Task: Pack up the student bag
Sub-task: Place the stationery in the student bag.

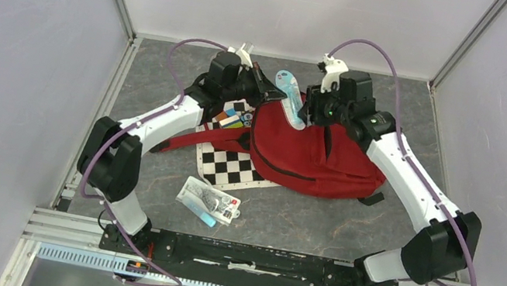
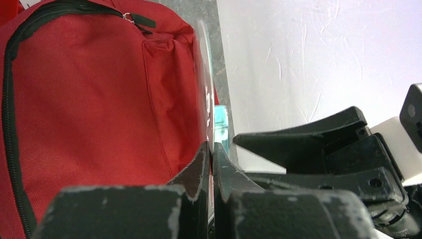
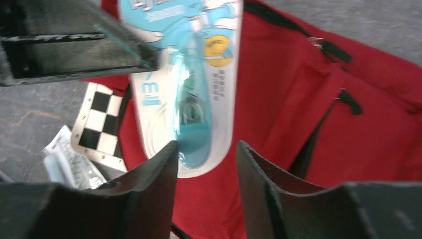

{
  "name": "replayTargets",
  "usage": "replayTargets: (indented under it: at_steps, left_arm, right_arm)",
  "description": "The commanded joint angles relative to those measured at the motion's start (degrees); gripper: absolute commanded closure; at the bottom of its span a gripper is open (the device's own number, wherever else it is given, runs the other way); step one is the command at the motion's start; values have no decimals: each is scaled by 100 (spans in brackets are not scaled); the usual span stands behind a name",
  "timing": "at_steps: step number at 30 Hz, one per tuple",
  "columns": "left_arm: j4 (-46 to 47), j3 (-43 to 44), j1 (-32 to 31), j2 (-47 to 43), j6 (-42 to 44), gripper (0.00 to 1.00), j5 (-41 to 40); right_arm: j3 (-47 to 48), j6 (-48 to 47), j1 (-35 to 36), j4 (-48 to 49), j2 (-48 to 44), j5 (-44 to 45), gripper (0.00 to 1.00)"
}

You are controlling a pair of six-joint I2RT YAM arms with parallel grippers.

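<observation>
The student bag point(image 1: 314, 158), a large red backpack with black zippers, lies in the middle of the table. My left gripper point(image 1: 275, 89) is above its far left edge, shut on the thin edge of a white and light-blue blister pack point(image 1: 290, 98). The left wrist view shows that pack edge-on point(image 2: 206, 99) between the closed left gripper point(image 2: 211, 148), with the bag point(image 2: 89, 99) to the left. My right gripper point(image 3: 206, 147) stands open just short of the pack point(image 3: 189, 89), nothing between its fingers, the bag point(image 3: 358, 124) beneath. It sits at the bag's top point(image 1: 309, 113).
A black and white checkerboard card point(image 1: 226, 166) lies partly under the bag's left side, with small coloured items on its far part. A clear packet of small items point(image 1: 209, 200) lies in front. A red strap point(image 1: 195, 141) trails left. Enclosure walls stand on three sides.
</observation>
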Motion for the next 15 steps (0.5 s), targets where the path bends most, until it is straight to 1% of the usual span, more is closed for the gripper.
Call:
replayTargets:
  at_steps: [1,4,7,15]
  left_arm:
    - [207,315,-56,14,-70,98,-40]
    - [139,436,-104,95,-52,98,-24]
    - [80,529,-138,154,-21,98,-13]
    - [-22,719,-259,309,-5,98,28]
  right_arm:
    - [-14,-216,-417,-234,-337,694,47]
    - [-91,-403,-620,-546,-339,1131,44]
    - [-189,-661,-642,-761,-360,1468,42]
    - [-610,-791,-639,-801,-337,1316,42]
